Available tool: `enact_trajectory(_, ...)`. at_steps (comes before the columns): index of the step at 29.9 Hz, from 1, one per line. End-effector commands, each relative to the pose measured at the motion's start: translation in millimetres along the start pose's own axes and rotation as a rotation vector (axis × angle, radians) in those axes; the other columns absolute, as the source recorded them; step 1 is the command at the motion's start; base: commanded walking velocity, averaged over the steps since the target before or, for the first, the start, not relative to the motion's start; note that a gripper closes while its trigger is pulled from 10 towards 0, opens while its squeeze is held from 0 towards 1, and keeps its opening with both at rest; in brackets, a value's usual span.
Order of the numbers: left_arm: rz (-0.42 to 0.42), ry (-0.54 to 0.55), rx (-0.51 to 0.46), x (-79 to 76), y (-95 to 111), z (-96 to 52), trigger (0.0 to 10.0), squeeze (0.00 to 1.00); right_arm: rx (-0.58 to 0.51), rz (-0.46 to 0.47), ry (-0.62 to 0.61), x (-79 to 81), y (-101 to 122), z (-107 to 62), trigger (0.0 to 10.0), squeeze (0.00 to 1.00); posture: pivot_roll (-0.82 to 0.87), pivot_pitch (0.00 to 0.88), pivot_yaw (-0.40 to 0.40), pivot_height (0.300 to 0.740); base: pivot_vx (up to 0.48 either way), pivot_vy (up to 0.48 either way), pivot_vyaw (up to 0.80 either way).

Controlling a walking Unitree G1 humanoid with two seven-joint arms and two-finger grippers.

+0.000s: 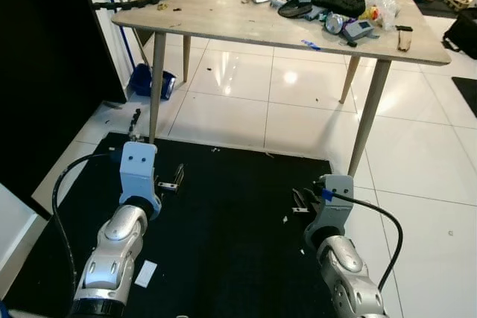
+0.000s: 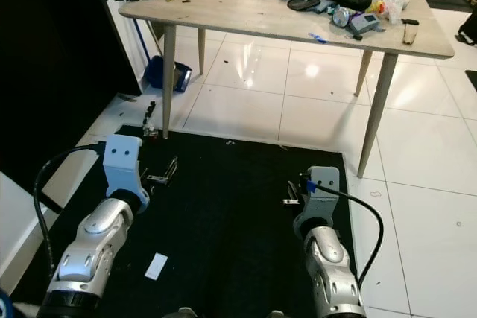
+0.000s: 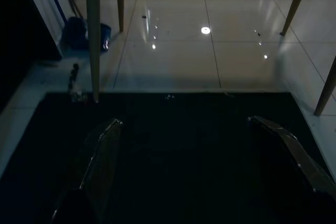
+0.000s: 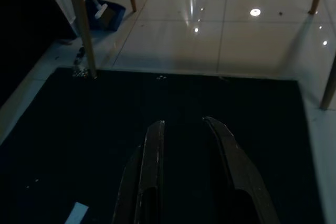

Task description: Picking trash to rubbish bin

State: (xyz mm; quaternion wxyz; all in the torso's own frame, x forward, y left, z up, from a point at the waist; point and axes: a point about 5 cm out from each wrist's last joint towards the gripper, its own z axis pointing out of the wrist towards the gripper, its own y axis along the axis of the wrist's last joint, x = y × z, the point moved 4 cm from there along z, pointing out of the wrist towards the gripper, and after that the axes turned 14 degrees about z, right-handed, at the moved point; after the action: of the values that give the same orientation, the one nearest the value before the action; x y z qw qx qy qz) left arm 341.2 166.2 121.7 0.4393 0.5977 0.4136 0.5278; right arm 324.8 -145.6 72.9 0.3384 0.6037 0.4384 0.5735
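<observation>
I look down at a large black floor mat (image 1: 223, 243), my landmark, lying on white tiles. Off its far left corner stands a blue dustpan (image 1: 151, 81). My left gripper (image 1: 173, 181) hangs over the mat's left half, its fingers (image 3: 102, 153) spread wide, holding nothing. A small white scrap of paper (image 1: 146, 273) lies on the mat just beside my left arm. My right gripper (image 1: 301, 200) hangs over the mat's right half, fingers (image 4: 152, 166) partly open, empty. Beyond the mat's far edge stands a light wooden table (image 1: 223, 16) cluttered with bags and small items.
</observation>
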Motion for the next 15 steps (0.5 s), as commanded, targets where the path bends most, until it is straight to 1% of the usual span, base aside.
enact_trajectory(1, 0.000, 0.008, 0.023, 2.6, -5.9, -2.0, 10.0, 0.00, 0.012, 0.009, 0.002, 1.1, -2.7, -0.9, 10.0, 0.00, 0.03, 0.166, 0.015, 0.740, 0.322, 0.000, 0.00)
enact_trajectory(4, 0.003, -0.001, 0.020, 0.7, -4.8, -0.6, 10.0, 0.00, 0.016, 0.007, -0.001, -0.8, -3.1, -2.3, 10.0, 0.00, 0.02, 0.172, 0.010, 0.740, 0.325, 0.000, 0.00)
enact_trajectory(11, -0.001, 0.008, 0.022, 2.5, -4.9, 0.0, 10.0, 0.00, 0.018, 0.003, -0.003, -1.9, -3.9, -2.4, 10.0, 0.00, 0.02, 0.172, 0.013, 0.740, 0.320, 0.000, 0.00)
enact_trajectory(15, 0.001, 0.013, 0.023, 4.3, -5.3, -0.4, 10.0, 0.00, 0.020, 0.003, 0.003, 0.4, -4.5, -1.6, 10.0, 0.00, 0.02, 0.173, 0.017, 0.740, 0.321, 0.000, 0.00)
